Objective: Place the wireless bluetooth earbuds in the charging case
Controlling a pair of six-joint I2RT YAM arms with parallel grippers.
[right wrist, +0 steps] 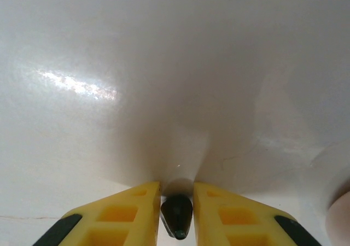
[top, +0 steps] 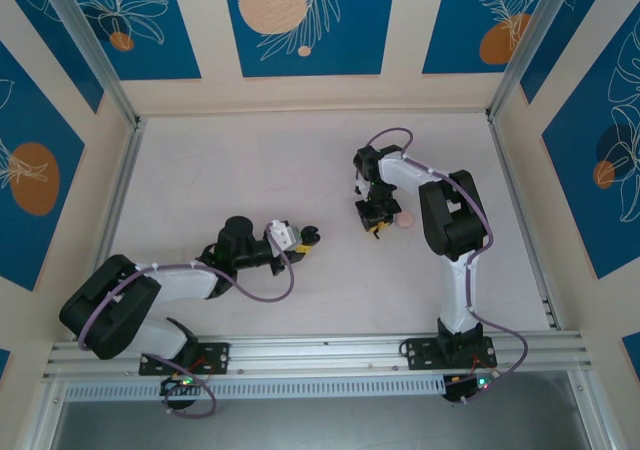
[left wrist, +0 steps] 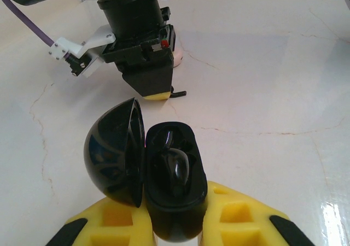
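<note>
Two arms stand over one pale table (top: 250, 170), and we list our findings from the largest item down. The left arm (top: 150, 290) lies low and reaches toward the middle of the table. The right arm (top: 450, 220) is folded upright on the right side, with its wrist turned down at the surface. The left gripper (left wrist: 169, 197) is clamped on the charging case (left wrist: 172, 169), one yellow finger against each flank of its base. This case is black and hinged open, with its domed lid (left wrist: 112, 153) swung out to the left. A glossy dark rounded form sits in the base, and we cannot tell whether it is an earbud or part of the moulding. The right gripper (right wrist: 176, 190) points down just beyond the open case, its tips at the table surface. A pale pink disc (top: 404, 220) lies on the table just beside it. The right gripper's yellow fingers are closing on a small dark earbud (right wrist: 176, 216), which is between them.
</note>
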